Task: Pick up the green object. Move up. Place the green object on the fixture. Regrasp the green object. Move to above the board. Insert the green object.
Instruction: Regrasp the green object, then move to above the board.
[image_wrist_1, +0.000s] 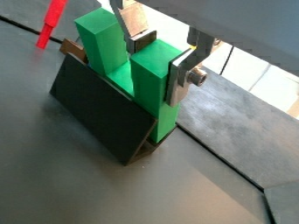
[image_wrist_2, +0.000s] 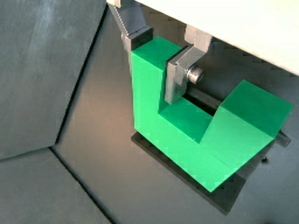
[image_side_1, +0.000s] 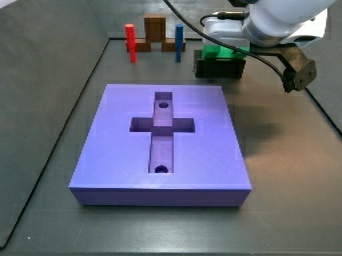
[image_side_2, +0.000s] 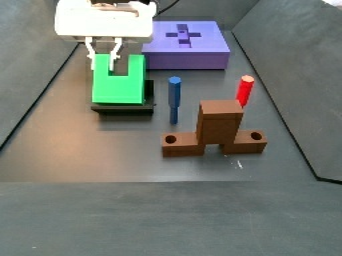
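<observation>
The green object (image_wrist_2: 193, 131) is parked on the fixture (image_wrist_1: 103, 114), prongs pointing up, with the dark holder sitting right under it and showing as a sloped dark wedge in a wrist view. One prong is straddled by the gripper (image_wrist_2: 158, 54): in both wrist views a silver finger plate (image_wrist_1: 184, 73) is seen lying flat against one face of that prong, and the other finger (image_wrist_2: 131, 26) is seen on the opposite side of it. The jaws look closed onto that prong, so the green object is being gripped, though the exact pad contact on the far side can't be made out.

In a side view the gripper (image_side_2: 107, 56) is seen straight above the green block (image_side_2: 118, 82), coming down from the white arm body.

Further out from the gripper, the board (image_side_1: 163, 140) is lying flat on the floor, well apart, cross-shaped recess up, with the two small round holes visible in it. Off to the other side, a blue peg (image_side_2: 174, 97) and a red peg (image_side_2: 245, 91) are standing upright near a brown upright block (image_side_2: 218, 127). The red peg (image_wrist_1: 49, 24) is also caught at the edge of a wrist view.
</observation>
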